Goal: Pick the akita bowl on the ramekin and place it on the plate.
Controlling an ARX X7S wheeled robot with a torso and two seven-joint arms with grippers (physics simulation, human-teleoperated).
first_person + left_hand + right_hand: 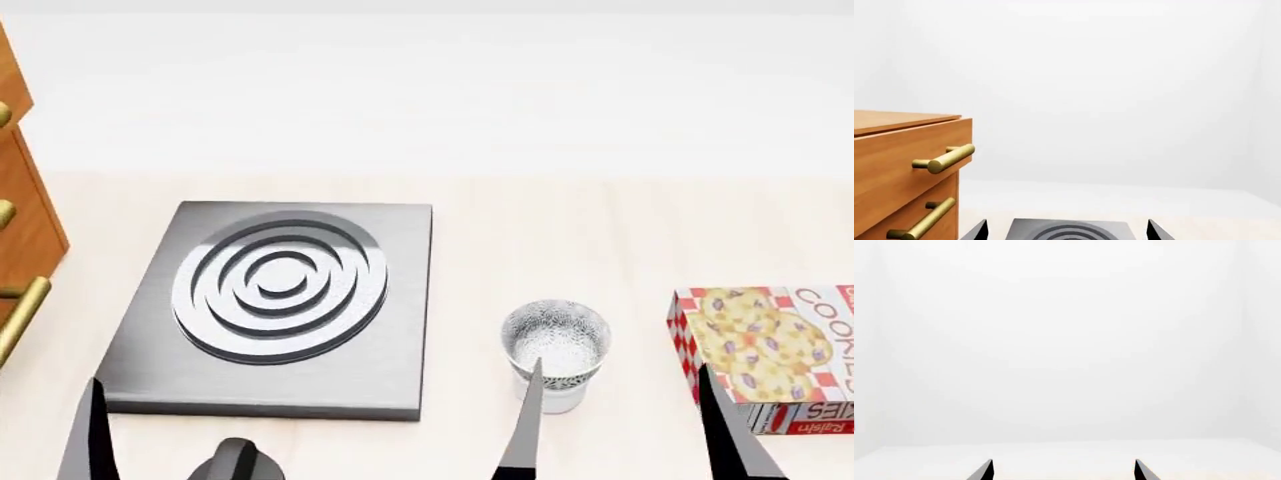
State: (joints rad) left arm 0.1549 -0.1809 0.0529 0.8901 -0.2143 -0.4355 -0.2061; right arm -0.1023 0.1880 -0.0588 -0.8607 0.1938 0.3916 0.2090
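The cookie box (774,352) at the head view's right edge carries the only legible writing: "COOKIES" in large red letters along its top face, cut off by the frame, and "Raisin" in small print on its near side.

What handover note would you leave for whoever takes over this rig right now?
Left tool: open, empty, in the air short of the near edge of the stove plate.
Right tool: open, empty, its inner finger just in front of the akita bowl.
The akita bowl sits upright with something white under it, probably the ramekin, between the stove plate and the cookie box.
The plate is not in any view.
Done: nothing picked yet.
Left: grasp the bowl, find the plate, set the bowl on it.
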